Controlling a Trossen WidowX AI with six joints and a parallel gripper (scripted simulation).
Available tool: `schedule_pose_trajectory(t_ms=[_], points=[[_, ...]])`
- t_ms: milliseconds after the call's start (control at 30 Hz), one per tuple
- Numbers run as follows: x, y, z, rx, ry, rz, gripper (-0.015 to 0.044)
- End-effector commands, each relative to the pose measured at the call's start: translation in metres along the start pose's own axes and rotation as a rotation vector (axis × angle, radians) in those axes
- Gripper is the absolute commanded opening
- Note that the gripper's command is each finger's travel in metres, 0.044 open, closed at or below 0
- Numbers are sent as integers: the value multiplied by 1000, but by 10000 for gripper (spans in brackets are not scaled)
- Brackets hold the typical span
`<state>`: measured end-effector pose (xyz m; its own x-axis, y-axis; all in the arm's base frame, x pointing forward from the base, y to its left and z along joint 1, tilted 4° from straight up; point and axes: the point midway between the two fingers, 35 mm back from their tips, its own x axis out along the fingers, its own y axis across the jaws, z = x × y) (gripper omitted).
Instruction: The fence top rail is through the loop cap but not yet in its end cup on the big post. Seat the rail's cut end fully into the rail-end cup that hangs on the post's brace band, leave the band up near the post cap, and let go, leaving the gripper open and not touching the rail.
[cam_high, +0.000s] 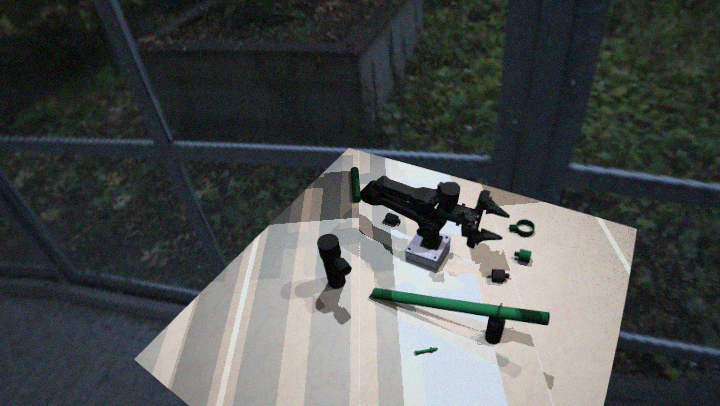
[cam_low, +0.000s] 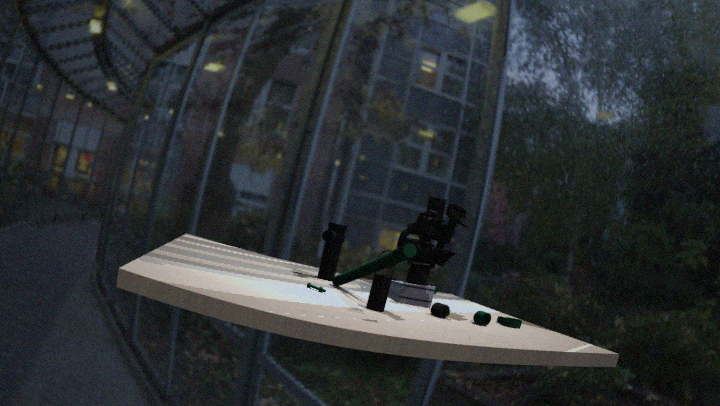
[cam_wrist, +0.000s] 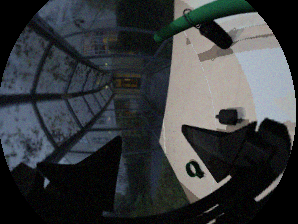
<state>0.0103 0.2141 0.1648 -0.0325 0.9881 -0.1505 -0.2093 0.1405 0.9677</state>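
Observation:
The green top rail (cam_high: 443, 302) (cam_low: 373, 267) (cam_wrist: 210, 16) slants through the thin wire-like loop on the short black post (cam_high: 494, 331) (cam_low: 378, 294) (cam_wrist: 216, 35). Its end towards the big post is low, at or close to the table; its other end is raised. The big black post (cam_high: 333, 276) (cam_low: 330, 262) stands upright, apart from the rail. The black rail-end cup (cam_high: 343, 266) (cam_low: 330, 236) sticks out from its upper part; the band is too dark to make out. My gripper (cam_high: 504, 225) (cam_wrist: 152, 133) is open and empty, raised well away from the rail.
On the table lie a black fitting (cam_high: 499, 275) (cam_low: 440, 309) (cam_wrist: 229, 116), a green cap (cam_high: 523, 255) (cam_low: 482, 317), a green ring (cam_high: 532, 227) and a green bolt (cam_high: 426, 350) (cam_low: 316, 287). Behind the arm are a green cylinder (cam_high: 355, 185) and a small black piece (cam_high: 390, 218).

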Motion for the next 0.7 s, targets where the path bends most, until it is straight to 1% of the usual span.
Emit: schedule_pose_trajectory(t_ms=[0,33,100,333,500,667], points=[[0,0,2,-6,-9,-7,426],[-1,0,8,-22,-34,-29,440],[-5,-2,30,-82,-123,-114,440],[-42,-9,110,-261,-381,-500,440],[-87,-15,154,-317,-478,-812,440],[-144,-19,183,-312,-492,-1125,440]])
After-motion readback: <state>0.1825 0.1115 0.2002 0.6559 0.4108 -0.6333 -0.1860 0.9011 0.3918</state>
